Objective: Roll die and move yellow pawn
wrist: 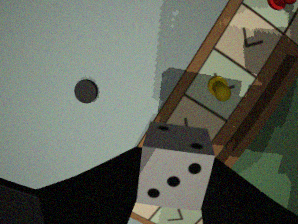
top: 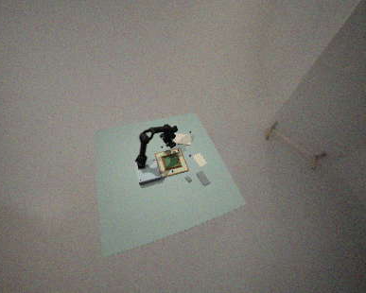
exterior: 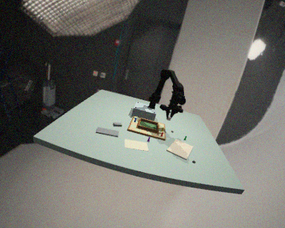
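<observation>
My gripper [top: 171, 146] [exterior: 169, 117] [wrist: 174, 161] is shut on the white die [wrist: 172, 175], holding it above the table beside the board [top: 184, 166] [exterior: 141, 132] [wrist: 199, 60]. In the wrist view the die shows a three-pip face and a shaded two-pip face. The yellow pawn [wrist: 219, 88] stands on a pale green square of the track, beyond the die. The tray, with its green floor [top: 171, 162] [exterior: 148, 125] [wrist: 270, 175], is in the middle of the board, at the lower right in the wrist view. The top and exterior views are too coarse to show the yellow pawn clearly.
A red pawn [exterior: 162, 134] [wrist: 279, 4] and a blue pawn [exterior: 135, 120] are on the board. A purple pawn [exterior: 149, 140], a green pawn [exterior: 185, 138] and a dark disc [exterior: 171, 132] [wrist: 86, 91] are off it. Cream sheets [exterior: 136, 145] [exterior: 180, 148] and grey blocks [exterior: 107, 132] [exterior: 117, 124] lie around.
</observation>
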Available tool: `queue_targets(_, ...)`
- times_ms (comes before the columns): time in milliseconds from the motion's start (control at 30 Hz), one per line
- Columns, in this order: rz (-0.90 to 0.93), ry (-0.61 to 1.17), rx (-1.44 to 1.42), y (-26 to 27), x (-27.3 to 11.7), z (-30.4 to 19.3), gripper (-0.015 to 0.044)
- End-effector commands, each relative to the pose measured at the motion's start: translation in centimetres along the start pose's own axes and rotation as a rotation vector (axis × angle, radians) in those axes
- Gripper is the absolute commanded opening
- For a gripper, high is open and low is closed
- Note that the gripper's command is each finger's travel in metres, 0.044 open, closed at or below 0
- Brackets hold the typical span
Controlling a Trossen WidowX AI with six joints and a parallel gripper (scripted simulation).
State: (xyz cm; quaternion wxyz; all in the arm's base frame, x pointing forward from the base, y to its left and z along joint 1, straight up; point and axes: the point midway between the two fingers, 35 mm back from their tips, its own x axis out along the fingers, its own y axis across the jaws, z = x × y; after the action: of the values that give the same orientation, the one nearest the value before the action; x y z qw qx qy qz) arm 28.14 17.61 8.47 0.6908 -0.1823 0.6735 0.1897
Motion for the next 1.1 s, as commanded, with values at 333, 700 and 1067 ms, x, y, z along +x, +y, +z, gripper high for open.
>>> queue_targets(333, -0.007, -0.002, 0.231, -7.9, 1.7, -2.2, 0.0000)
queue_targets(700, -0.011, -0.001, 0.401, -12.9, 2.9, -5.1, 0.0000)
queue_targets(1067, -0.068, -0.251, 0.398, -13.1, 3.9, -4.3, 0.0000)
